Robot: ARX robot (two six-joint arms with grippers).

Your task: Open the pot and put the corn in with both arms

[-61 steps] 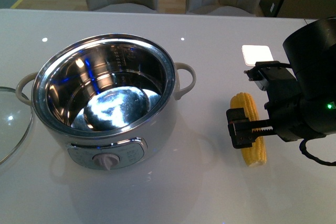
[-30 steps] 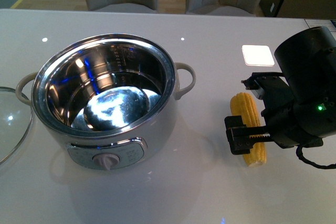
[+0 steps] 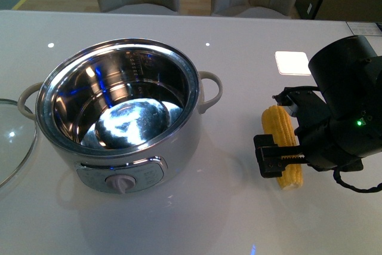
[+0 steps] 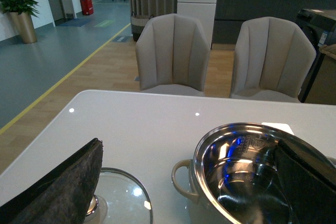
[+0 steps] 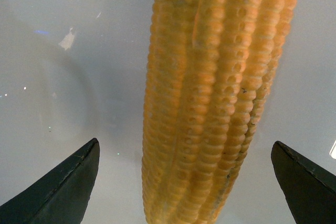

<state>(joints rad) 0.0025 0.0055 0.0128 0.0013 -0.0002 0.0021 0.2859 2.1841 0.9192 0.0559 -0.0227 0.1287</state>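
Nearest the robot, on its right side, the right gripper (image 5: 186, 148) hangs over the corn (image 3: 280, 125), which lies flat on the white bench (image 3: 239, 46), well apart from the pot (image 3: 179, 153) and pointing roughly away from the robot. In the right wrist view the fingers are spread wide, one on each side of the cob, with bare bench showing between each fingertip and the kernels, so nothing is pinched yet. Whether the tips have reached bench level I cannot tell. To the left of the corn the pot stands open, its steel bowl empty and its control knob facing the robot. The glass lid (image 3: 9, 141) lies on the bench just beside the pot's left handle, so I judge the opening step finished and the pick-up of the corn to be the step in hand. The left gripper (image 4: 188, 171) is held level, high up and back from the lid, fingers spread and holding nothing. The next move calls for closing squarely across the cob's middle, since a round cob may roll from an off-centre squeeze, then lifting it clear of the rim and releasing it in the bowl. Beyond the bench stand two beige chairs (image 4: 173, 51).
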